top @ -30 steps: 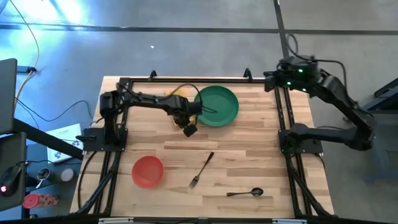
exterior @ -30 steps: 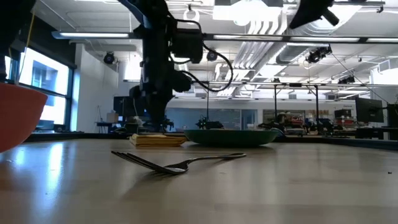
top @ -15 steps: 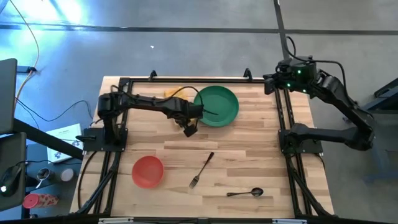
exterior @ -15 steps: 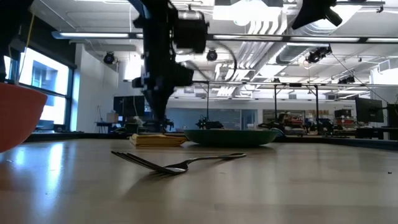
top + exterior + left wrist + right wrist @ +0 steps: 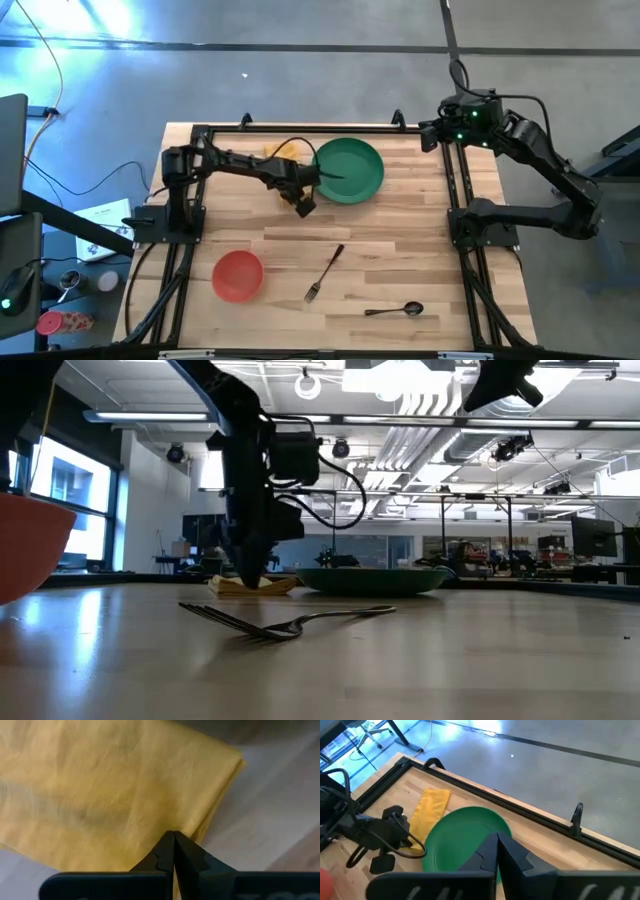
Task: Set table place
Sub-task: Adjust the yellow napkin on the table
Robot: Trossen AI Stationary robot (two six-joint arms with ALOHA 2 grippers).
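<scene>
The yellow folded napkin lies flat on the far part of the plank table, just left of the green plate. My left gripper is shut and low over the napkin, near one of its edges. In the low view it reaches down to the napkin. My right gripper is shut and raised by the table's far right corner, looking down on the plate. The red bowl, fork and spoon lie near the near edge. My left gripper comes at the napkin from above, pointing down. Its shut fingertips meet the top of the cloth close to an edge. No cloth shows between the fingers, and I cannot tell whether any is caught. The napkin stays flat on the table.
Black frame rails run along both sides and the far edge. The fork lies in the middle foreground, and the bowl stands at the near left. Bare planks lie between the plate and the fork.
My left gripper has come down onto the napkin and shifted a little toward the table's left, staying shut. The napkin has not visibly moved. My right arm has edged slightly toward the table's left.
</scene>
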